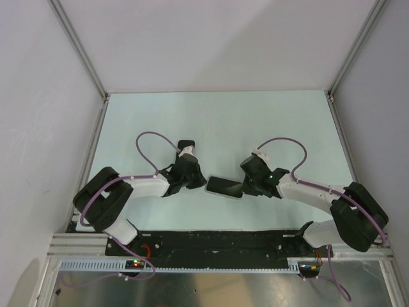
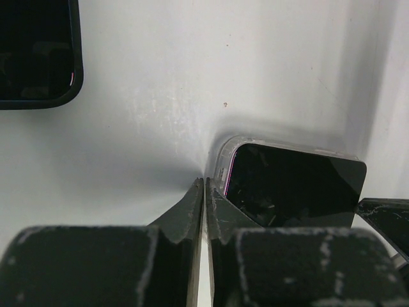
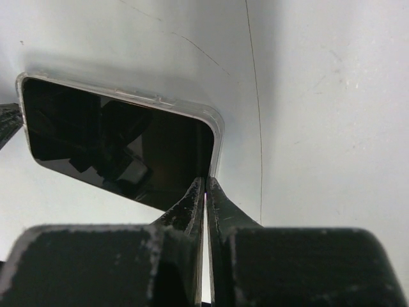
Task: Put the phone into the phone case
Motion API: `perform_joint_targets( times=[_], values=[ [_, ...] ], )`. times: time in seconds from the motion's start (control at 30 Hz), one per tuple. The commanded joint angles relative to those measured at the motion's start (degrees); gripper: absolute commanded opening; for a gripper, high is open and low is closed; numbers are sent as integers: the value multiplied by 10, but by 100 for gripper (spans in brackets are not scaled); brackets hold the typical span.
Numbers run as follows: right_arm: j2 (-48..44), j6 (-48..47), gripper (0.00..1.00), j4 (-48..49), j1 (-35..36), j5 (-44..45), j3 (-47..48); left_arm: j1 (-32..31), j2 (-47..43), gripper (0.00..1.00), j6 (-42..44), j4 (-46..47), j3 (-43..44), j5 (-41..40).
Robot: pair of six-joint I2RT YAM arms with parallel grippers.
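Nearest the overhead camera, your two arms' bases are sitting on the black rail (image 1: 217, 246) along the desk's (image 1: 211, 121) near edge. Your left arm (image 1: 144, 187) and right arm (image 1: 313, 192) are reaching inward and meeting at the phone (image 1: 223, 187). It is lying flat about midway between the desk's left and right edges, closer to the near edge than the far one. The left jaws are standing at its left end, the right jaws at its right end.

Through the left wrist camera, you are seeing the left jaws pressed together, with only a hairline slit between the black fingers (image 2: 182, 217) and nothing gripped. Their tips are sitting right against a rounded corner of the clear phone case (image 2: 220, 150), whose rim is wrapping the phone's (image 2: 287, 185) dark screen. A dark object (image 2: 35, 51) with a rounded corner is lying on the desk well apart, cut off by the frame's upper left corner; you cannot tell what it is.

Through the right wrist camera, the right jaws are closed tight on nothing, fingers (image 3: 185, 204) touching, tips resting at a corner of the phone case (image 3: 214, 128). The phone (image 3: 115, 147) is sitting inside it, screen up, with the clear rim showing along the far edge and both ends. Along the edge nearest this camera you cannot tell whether the rim is wrapping it.
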Motion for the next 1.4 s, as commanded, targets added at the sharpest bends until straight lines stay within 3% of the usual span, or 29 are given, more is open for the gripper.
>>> perform_joint_targets(
  times=[0.0, 0.67, 1.07, 1.37],
  values=[
    [54, -19, 4, -23, 22, 40, 18, -16, 14, 10, 8, -1, 14, 2],
    [173, -27, 3, -7, 65, 15, 50, -27, 29, 10, -3, 16, 5, 9],
    [79, -21, 20, 61, -3, -58, -18, -27, 10, 11, -6, 20, -16, 9],
    [38, -14, 17, 80, -28, -107, -37, -27, -8, 11, -11, 20, -24, 14]
  ],
)
